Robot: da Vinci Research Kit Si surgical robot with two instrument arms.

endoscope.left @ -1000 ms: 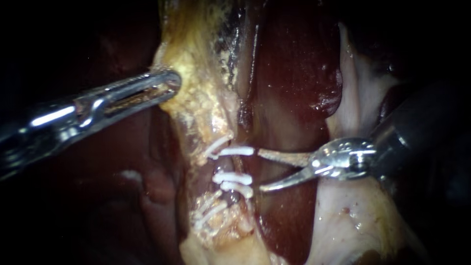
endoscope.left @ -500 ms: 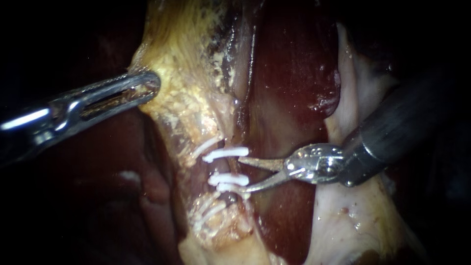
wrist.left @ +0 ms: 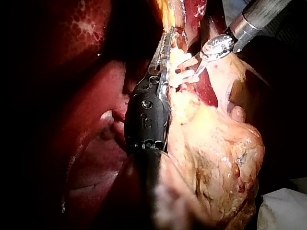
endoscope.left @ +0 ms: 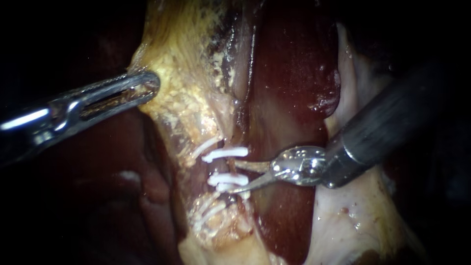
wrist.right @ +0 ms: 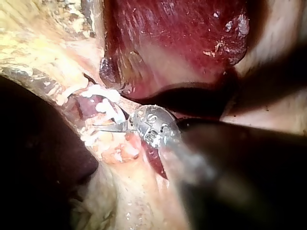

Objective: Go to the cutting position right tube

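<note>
My left instrument (endoscope.left: 153, 86) comes in from the left, its jaws shut on the yellowish gallbladder tissue (endoscope.left: 189, 105) and holding it taut. White clips (endoscope.left: 225, 153) (endoscope.left: 227, 179) cross a thin tube (endoscope.left: 222, 167) below that tissue. My right instrument (endoscope.left: 234, 177) reaches in from the right with two thin blades open. Its upper blade lies just under the upper clip and its lower blade lies by the lower clips, so the tube's bare stretch sits at the blade tips. In the left wrist view the right instrument (wrist.left: 197, 68) meets the clips (wrist.left: 178, 76) beside my left instrument (wrist.left: 163, 52).
Dark red liver (endoscope.left: 289, 73) lies behind the tube. Pale tissue (endoscope.left: 343, 221) sits under the right shaft. More white clips (endoscope.left: 208, 213) sit lower on yellow tissue. In the right wrist view the blades (wrist.right: 109, 127) rest by the clips (wrist.right: 103, 103).
My right instrument has moved left until its open blades reach the clipped tube, and the blades stand closer together. The left instrument drew the gallbladder tissue slightly left, then held.
</note>
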